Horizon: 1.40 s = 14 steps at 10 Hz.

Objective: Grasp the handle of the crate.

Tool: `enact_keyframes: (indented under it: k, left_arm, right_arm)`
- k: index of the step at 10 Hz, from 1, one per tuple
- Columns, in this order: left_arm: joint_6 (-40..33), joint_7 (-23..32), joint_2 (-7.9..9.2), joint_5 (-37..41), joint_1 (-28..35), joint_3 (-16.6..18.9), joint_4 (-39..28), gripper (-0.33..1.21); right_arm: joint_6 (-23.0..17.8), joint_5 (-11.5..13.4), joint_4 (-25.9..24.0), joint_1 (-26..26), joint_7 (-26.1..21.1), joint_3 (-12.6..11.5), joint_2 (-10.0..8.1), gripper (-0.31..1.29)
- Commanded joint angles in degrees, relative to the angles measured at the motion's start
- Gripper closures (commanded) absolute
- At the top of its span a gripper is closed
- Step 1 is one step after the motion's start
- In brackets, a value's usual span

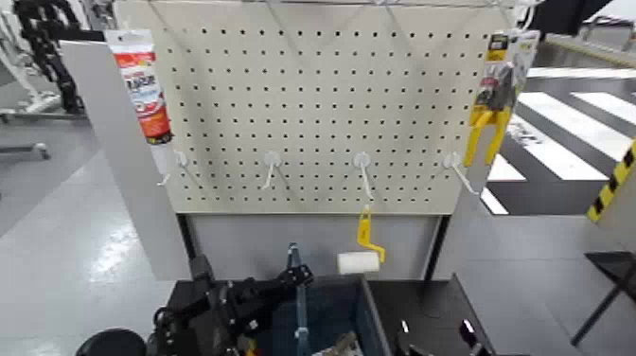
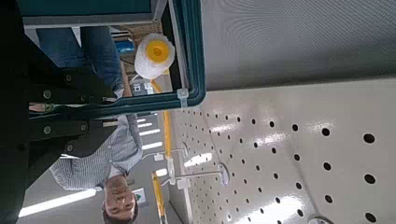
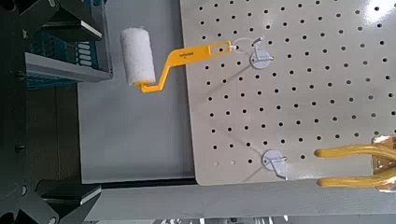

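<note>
Looking down past my left gripper (image 1: 248, 301), whose finger spread I cannot tell, I see the handle (image 1: 299, 305) between its fingers, running lengthwise away from me over the crate (image 1: 371, 317) toward the pegboard (image 1: 312, 104), nearer this arm.

Paint roller (image 1: 361, 250), pliers (image 1: 491, 106) and tube (image 1: 142, 83) hang on pegboard (image 1: 312, 104).

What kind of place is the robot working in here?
Probably a workshop or test hall with a tool display: a pegboard holds pliers, a sealant tube and a paint roller, and the grey floor has striped markings.
</note>
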Motion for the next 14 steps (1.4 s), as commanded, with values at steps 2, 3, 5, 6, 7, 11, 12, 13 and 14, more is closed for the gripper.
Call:
enact_keyframes:
  k: [2, 3, 5, 6, 7, 11, 12, 13, 14]
  left_arm:
    - [0.2, -0.02, -0.17, 1.96, 1.15, -0.86, -2.01, 1.19]
    - [0.11, -0.02, -0.34, 2.48, 1.67, -0.95, -3.24, 1.19]
    - [0.11, 1.82, -0.6, 4.51, 3.7, -0.51, -7.29, 1.19]
    - [0.11, 4.63, -0.78, 6.61, 5.19, 0.46, -9.48, 1.19]
    - [0.11, 6.92, -0.78, 8.55, 6.33, 1.07, -10.8, 1.19]
    - [0.02, 13.86, -0.96, 16.99, 9.5, 1.51, -14.05, 1.19]
    - [0.82, 15.53, -0.78, 18.22, 10.11, 1.6, -14.23, 1.19]
    - [0.82, 15.8, -0.6, 19.89, 10.46, 0.63, -14.4, 1.19]
    - [1.69, 17.73, -0.08, 23.05, 10.81, -0.69, -15.2, 1.19]
  right_arm:
    - [-0.28, -0.01, 0.01, 0.02, 0.0, 0.0, 0.08, 0.15]
    - [-0.28, -0.01, 0.01, 0.02, 0.0, -0.09, 0.08, 0.15]
    - [-0.46, -0.01, 0.01, 0.11, 0.0, -0.09, 0.17, 0.15]
    - [-0.46, -0.01, 0.01, 0.11, -0.09, -0.09, 0.17, 0.15]
    - [-0.55, -0.01, 0.1, 0.11, 0.0, -0.09, 0.26, 0.15]
    - [-0.55, -0.1, 0.19, 0.11, -0.09, -0.09, 0.17, 0.15]
    - [-0.55, -0.1, 0.27, 0.11, -0.09, -0.09, 0.17, 0.15]
    - [-0.64, -0.1, 0.27, 0.11, 0.0, -0.09, 0.17, 0.15]
    - [-0.64, -0.1, 0.27, 0.11, 0.0, -0.09, 0.17, 0.15]
